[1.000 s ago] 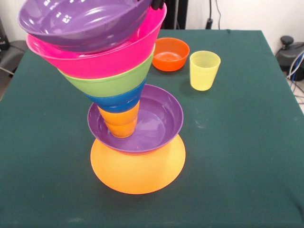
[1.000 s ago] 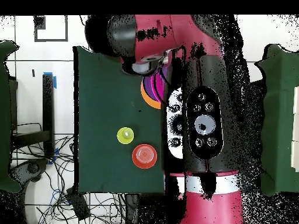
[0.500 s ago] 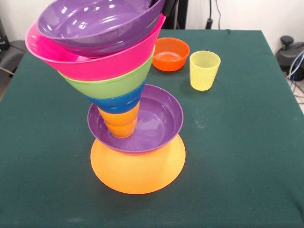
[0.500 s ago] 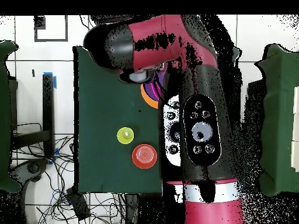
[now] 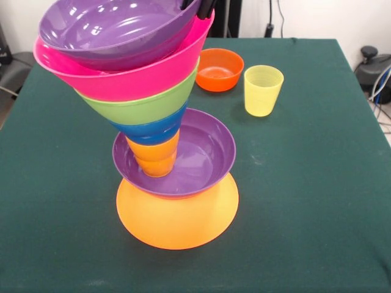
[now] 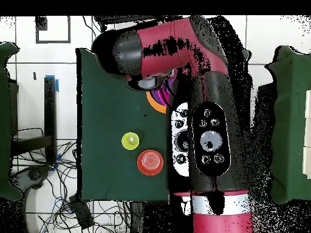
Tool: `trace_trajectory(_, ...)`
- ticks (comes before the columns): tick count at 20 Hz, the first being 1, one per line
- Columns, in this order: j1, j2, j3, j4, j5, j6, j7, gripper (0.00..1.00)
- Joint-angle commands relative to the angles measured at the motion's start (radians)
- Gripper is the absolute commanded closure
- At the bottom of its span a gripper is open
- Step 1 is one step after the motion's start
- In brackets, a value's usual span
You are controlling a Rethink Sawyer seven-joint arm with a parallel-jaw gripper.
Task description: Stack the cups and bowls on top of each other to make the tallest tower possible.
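Top purple bowl [image 5: 119, 30] sat tilted atop tower [image 5: 153, 122] at table [image 5: 305, 183] centre. Gripper [image 5: 204, 7] at its far rim; jaws' state: closed. Yellow cup [image 5: 263, 90], orange-red bowl [image 5: 219, 69] loose beyond tower.

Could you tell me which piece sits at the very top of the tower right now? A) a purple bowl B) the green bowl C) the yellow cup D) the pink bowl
A: in the front view a wide purple bowl rests in the pink bowl, above the green bowl, while the yellow cup stands apart on the table.
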Motion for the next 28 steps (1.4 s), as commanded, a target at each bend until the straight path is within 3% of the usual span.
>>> trace_trajectory(1, 0.02, 0.009, -0.025, 0.085, -0.01, -0.044, -0.002, 1.0)
trace_trajectory(10, 0.022, 0.011, -0.024, 0.09, -0.005, -0.065, 0.008, 1.0)
trace_trajectory(11, 0.019, 0.008, -0.023, 0.097, -0.002, -0.079, 0.011, 0.0)
trace_trajectory(28, 0.028, 0.025, -0.029, 0.078, -0.01, -0.075, 0.002, 0.0)
